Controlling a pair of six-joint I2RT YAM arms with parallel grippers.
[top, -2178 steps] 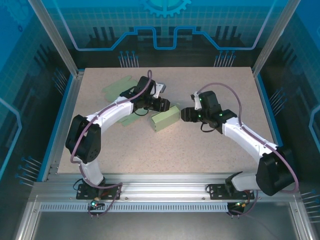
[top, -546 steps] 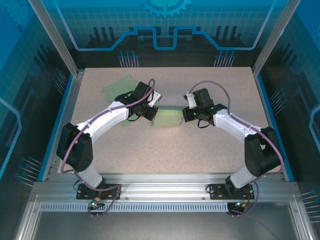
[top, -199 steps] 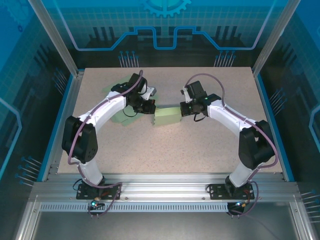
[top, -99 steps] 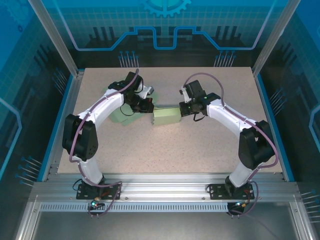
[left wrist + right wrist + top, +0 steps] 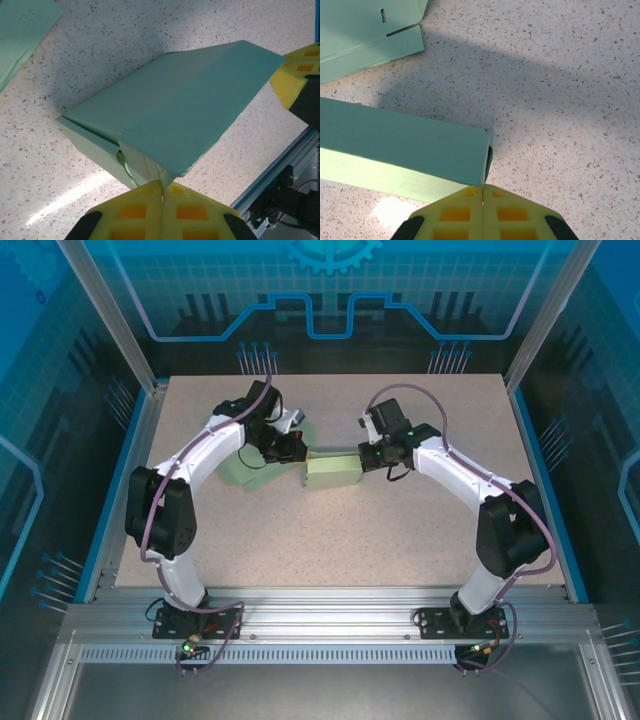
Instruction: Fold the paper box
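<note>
We see a long, light green paper box (image 5: pixel 335 473) lying on its side on the speckled beige table (image 5: pixel 400 530), between the two grippers. It is folded up into a closed tube shape with flat sides and sharp edges. We cannot see what is inside it. At its right end there is just a thin dark gap. At its left end the paper layers are tucked over each other and look a little loose.

The left gripper (image 5: pixel 297 447) is at the left end of the box. Its yellow fingers (image 5: pixel 135 210) are pressed tight together and the tips touch the box's corner. We cannot tell if a bit of paper is pinched there.

The right gripper (image 5: pixel 366 457) is at the right end of the box. It is clenched too, with its tips touching the box's edge.

Some flat green paper sheets (image 5: pixel 238 468) lie left of the box, under the left arm.
</note>
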